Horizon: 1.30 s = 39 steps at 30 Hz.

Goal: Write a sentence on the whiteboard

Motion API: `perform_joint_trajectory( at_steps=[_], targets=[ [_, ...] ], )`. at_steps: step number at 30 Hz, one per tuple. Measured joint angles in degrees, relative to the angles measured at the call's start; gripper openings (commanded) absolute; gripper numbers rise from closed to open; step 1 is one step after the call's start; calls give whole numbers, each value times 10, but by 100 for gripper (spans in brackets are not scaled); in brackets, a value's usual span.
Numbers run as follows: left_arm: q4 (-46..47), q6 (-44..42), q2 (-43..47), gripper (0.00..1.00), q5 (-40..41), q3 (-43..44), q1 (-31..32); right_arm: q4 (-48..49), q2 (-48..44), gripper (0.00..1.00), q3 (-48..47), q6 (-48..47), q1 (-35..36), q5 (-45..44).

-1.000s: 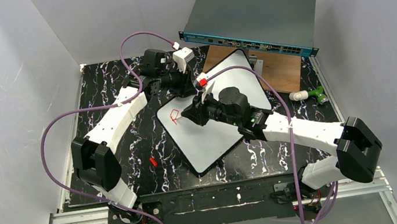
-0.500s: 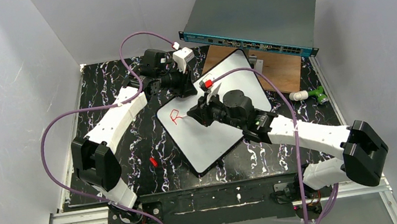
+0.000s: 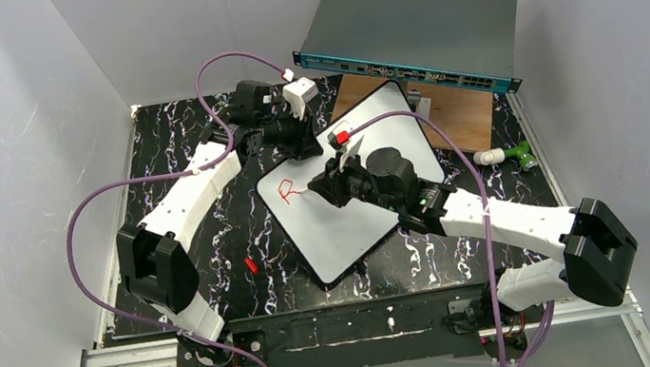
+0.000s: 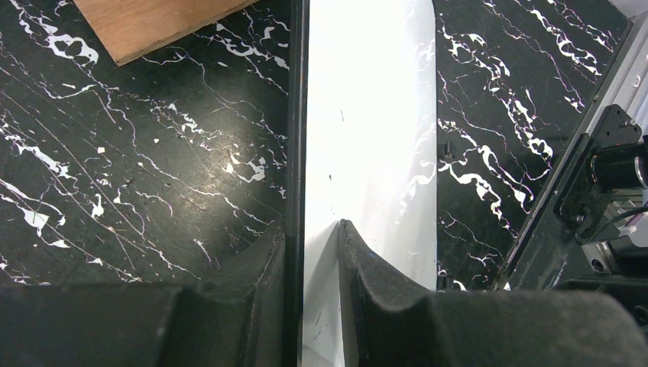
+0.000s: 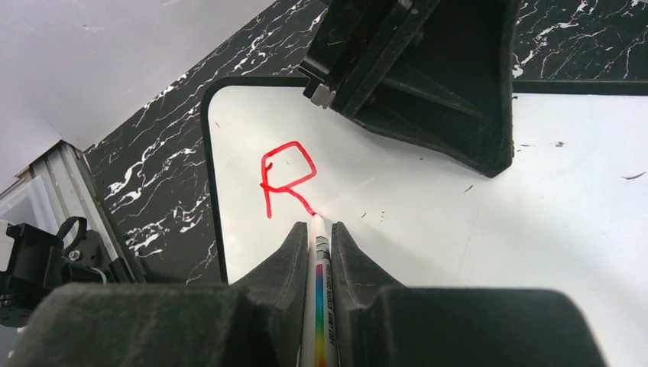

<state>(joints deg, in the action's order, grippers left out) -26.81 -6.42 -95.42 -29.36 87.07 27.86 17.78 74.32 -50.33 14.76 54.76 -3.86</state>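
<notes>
The whiteboard [image 3: 360, 222] lies at a slant on the black marbled table. My left gripper [image 3: 304, 144] is shut on its far edge, and in the left wrist view its jaws [image 4: 312, 229] clamp the board's [image 4: 370, 115] thin dark rim. My right gripper [image 5: 315, 228] is shut on a white marker [image 5: 316, 298] with a rainbow stripe. The marker's tip touches the board [image 5: 474, 214] at the foot of a red "R" [image 5: 285, 177]. That single letter [image 3: 286, 189] is all of the sentence that shows, near the board's left corner. From above, my right gripper [image 3: 319, 184] hovers just right of it.
A grey metal box with a teal front [image 3: 410, 32] stands at the back, with a wooden board [image 3: 466, 120] in front of it. A small red cap [image 3: 251, 264] lies on the table left of the whiteboard. A green and white object [image 3: 509, 155] sits at the right.
The right gripper has slid a little to the right with the marker, and the R has gained its slanted leg. The left arm has stayed put.
</notes>
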Motion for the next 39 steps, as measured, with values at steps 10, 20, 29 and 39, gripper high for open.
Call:
perform_joint_trajectory(
  at_steps=[10, 20, 29, 39],
  targets=[
    [-1, 1, 0, 0, 0, 0, 0, -17, -20, 1, 6, -8, -3, -20],
    [-3, 3, 0, 0, 0, 1, 0, -50, -56, 1, -6, -19, -8, -47],
    [-7, 3, 0, 0, 0, 3, 0, -63, -49, 1, -30, -37, -12, -63],
    [-16, 5, -4, 0, 0, 12, 1, -66, -24, 1, -53, -42, -26, -52]
  ],
)
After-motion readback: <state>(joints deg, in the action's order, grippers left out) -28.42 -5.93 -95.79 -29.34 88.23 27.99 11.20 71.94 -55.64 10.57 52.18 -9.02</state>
